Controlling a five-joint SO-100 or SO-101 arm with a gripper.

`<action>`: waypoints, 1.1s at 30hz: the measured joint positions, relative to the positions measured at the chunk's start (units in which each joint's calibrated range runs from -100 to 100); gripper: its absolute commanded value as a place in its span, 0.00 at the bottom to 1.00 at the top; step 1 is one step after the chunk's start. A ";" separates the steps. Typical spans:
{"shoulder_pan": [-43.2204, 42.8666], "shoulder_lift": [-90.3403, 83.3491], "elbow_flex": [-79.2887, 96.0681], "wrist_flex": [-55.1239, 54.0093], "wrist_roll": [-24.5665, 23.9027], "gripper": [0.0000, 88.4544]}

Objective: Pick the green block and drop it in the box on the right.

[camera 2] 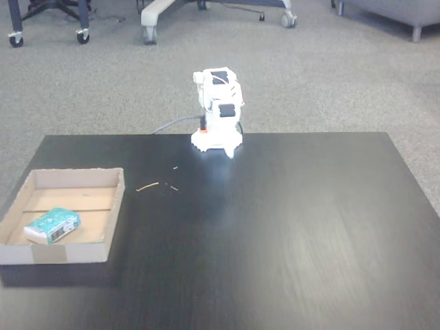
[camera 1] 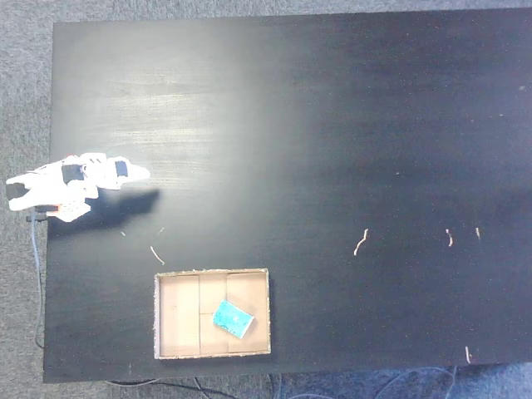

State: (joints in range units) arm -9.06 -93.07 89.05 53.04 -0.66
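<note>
The green block [camera 1: 233, 318] lay flat inside the box [camera 1: 170, 309], toward the box's right half as the top-down fixed view showed it, clear of the walls. The arm sat folded at the table [camera 1: 349, 125] edge, well apart from the box, gripper [camera 1: 140, 174] empty; whether its fingers were parted could not be told. Judgement: the drop appeared complete. The remaining step was to hold the folded rest pose, keeping the arm clear of the box.
</note>
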 measured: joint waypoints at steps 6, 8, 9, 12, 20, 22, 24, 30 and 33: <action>2.54 -4.59 9.35 -4.11 3.91 0.00; 2.25 -4.59 9.43 -4.75 4.54 0.00; 1.20 -4.68 9.43 -4.75 4.54 0.00; 1.20 -4.68 9.43 -4.91 3.57 0.01; 3.07 -4.68 9.43 -4.91 0.05 0.00; 2.99 -4.68 9.43 -4.91 -0.39 0.00; 3.59 -4.68 9.43 -4.91 -0.73 0.00; 3.44 -4.68 9.43 -4.91 -0.73 0.00; 3.37 -4.68 9.43 -4.91 -0.73 0.00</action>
State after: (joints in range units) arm -5.69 -97.74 98.49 48.13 -1.39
